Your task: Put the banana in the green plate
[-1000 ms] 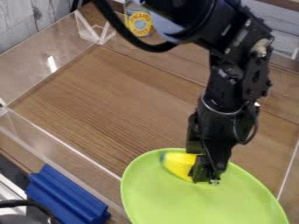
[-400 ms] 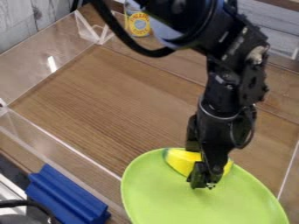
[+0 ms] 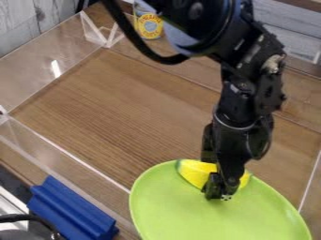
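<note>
yellow banana (image 3: pixel 193 173) on lime-green plate (image 3: pixel 163 211)

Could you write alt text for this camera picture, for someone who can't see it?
A black robot arm reaches straight down with fingers closed on a small yellow banana lying on a large green plate. The plate sits on a wooden table with clear walls; a blue object lies at lower left.

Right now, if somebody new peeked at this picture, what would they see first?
The big black robot arm grabs the eye first, reaching down from the top of the picture with its gripper closed and pointing down over the green plate. That bright plate sits at the bottom right of the wooden table. A little yellow banana lies in it, partly hidden behind the gripper.
</note>
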